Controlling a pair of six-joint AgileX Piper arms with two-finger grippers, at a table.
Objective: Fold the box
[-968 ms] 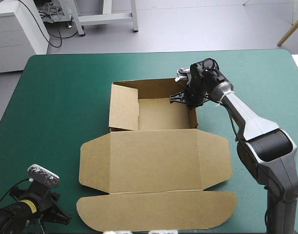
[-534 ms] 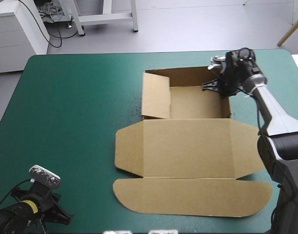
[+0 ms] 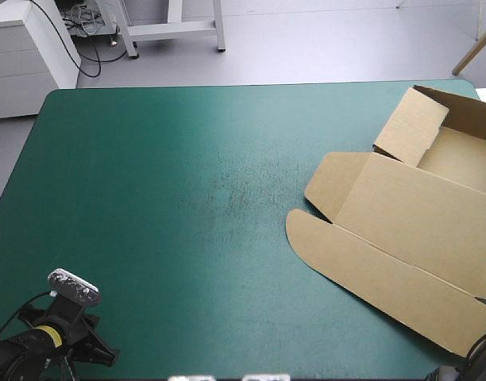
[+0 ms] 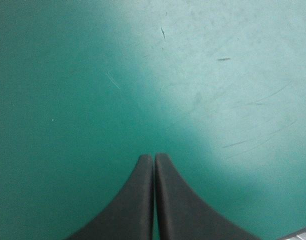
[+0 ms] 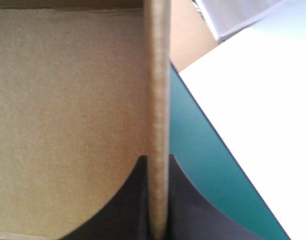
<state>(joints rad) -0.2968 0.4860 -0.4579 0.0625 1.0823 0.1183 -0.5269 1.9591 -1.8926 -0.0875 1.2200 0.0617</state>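
Holding the box (image 3: 402, 214) by one raised wall (image 5: 158, 75) is judged to be the step in hand: a repositioning grip, not a fold. The box is seen at the right edge of the teal-green cover (image 3: 148, 182), skewed, with part of it running out of the high view. Its tray walls are raised at the far right corner. The lid (image 3: 386, 270) and its flaps lie flat toward the near side, so folding is taken as partly done.

The right gripper (image 5: 157, 162) is pinched on the wall's upper edge, one black finger inside the tray and one outside, with the cover's edge just beside the outer finger. The right arm itself is hardly seen from above.

The left gripper (image 4: 154, 157) is held low over bare cover near the near-left corner, well apart from the box, fingers pressed together on nothing.

For the next move, the pinch should be opened and the box let go at the right edge.
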